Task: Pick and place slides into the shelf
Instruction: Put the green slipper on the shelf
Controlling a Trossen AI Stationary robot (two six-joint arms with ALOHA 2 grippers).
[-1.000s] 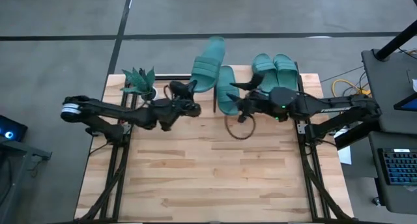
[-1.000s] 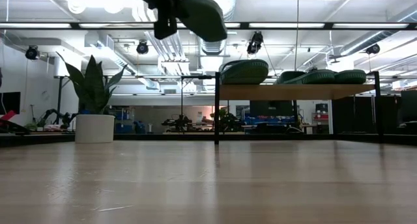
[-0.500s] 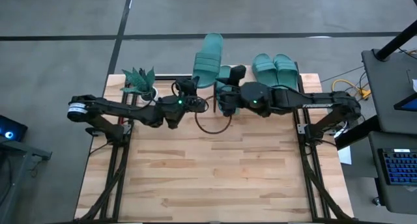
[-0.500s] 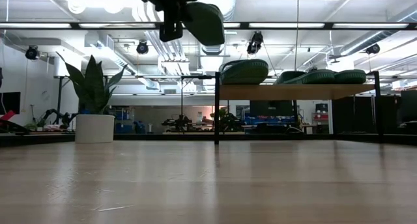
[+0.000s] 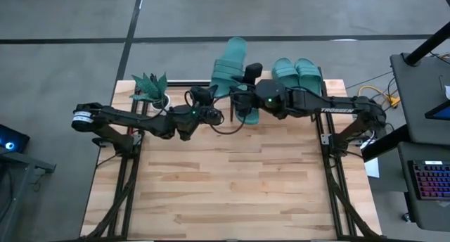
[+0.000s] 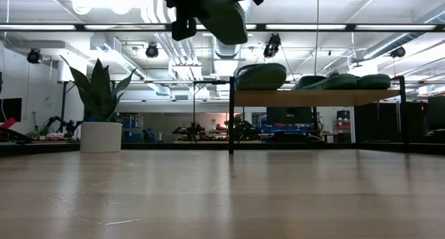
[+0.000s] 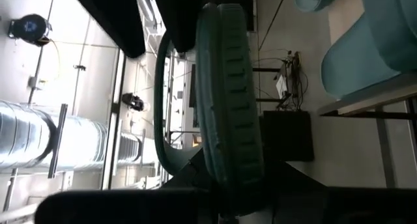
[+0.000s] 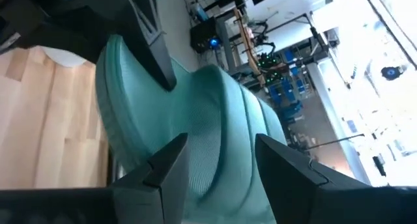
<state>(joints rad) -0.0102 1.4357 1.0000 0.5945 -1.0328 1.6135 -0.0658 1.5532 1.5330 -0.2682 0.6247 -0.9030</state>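
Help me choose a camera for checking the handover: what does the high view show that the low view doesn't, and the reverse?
Only the high view shows both arms meeting at the table's far edge, the left gripper and right gripper either side of the lifted slide. Only the low view shows that slide hanging well above the shelf, whose lower level looks bare. Both show three slides on the shelf and the potted plant.
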